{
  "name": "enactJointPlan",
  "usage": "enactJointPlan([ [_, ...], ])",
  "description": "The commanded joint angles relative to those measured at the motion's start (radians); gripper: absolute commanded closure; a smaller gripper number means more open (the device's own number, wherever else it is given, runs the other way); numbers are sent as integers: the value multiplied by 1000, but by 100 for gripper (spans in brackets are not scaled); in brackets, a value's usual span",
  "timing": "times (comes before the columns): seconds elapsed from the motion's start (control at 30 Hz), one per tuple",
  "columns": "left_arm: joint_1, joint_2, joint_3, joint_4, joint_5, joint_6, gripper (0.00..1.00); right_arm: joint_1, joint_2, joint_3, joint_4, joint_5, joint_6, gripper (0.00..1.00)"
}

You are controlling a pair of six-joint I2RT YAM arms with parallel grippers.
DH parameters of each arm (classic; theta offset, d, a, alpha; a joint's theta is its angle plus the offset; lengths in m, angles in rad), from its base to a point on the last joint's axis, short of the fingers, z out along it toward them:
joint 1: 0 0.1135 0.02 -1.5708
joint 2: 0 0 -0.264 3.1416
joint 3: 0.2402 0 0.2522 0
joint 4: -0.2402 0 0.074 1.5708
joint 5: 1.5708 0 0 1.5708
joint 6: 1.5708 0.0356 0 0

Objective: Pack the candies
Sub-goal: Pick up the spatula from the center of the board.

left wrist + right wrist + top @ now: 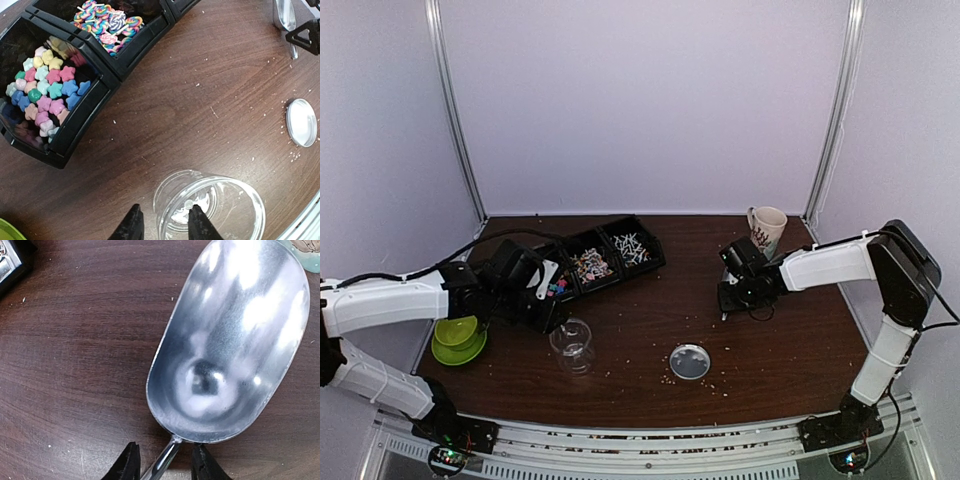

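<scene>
Worktop (650, 310): dark brown wood, white-walled booth.
Left hand (164, 214): astride clear glass jar (227, 210) rim, grip unclear.
Right hand (165, 449): astride shiny metal scoop (230, 340) handle, grip unclear.
Candies (47, 87): pastel, in black plastic bins (125, 56) beyond.
Risk: thin rim pinch may tip jar.

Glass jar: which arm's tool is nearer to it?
Left. The left tool straddles the jar rim; the right tool is across the table, around the scoop handle near the mug.

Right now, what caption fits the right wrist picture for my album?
Empty shiny silver metal scoop over the dark brown wooden table, its thin handle between the right arm's black fingers.
</scene>
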Motion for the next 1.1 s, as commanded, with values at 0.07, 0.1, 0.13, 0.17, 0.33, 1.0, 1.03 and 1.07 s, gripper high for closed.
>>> enactJointPlan([
  [0.07, -5, -7, 41, -34, 16, 36, 76, -5, 6, -16, -18, -3, -7, 67],
  [0.1, -5, -3, 44, -39, 18, 40, 76, -5, 7, -16, -19, -2, -9, 68],
  [0.13, -5, 1, 48, -46, 20, 43, 77, -6, 9, -14, -22, -2, -10, 70],
  [0.17, -6, 6, 52, -56, 23, 48, 80, -6, 12, -13, -24, -2, -11, 73],
  [0.33, -6, 18, 69, -89, 15, 68, 82, -7, 18, -12, -29, -7, -15, 87],
  [1.0, -5, 84, 119, -126, 65, 97, 80, -7, -139, -30, -103, 30, -73, 100],
  [1.03, -5, 89, 117, -127, 61, 98, 80, -7, -173, -32, -110, 29, -81, 100],
  [1.07, -5, 91, 116, -127, 56, 97, 80, -6, -199, -35, -118, 31, -86, 100],
])
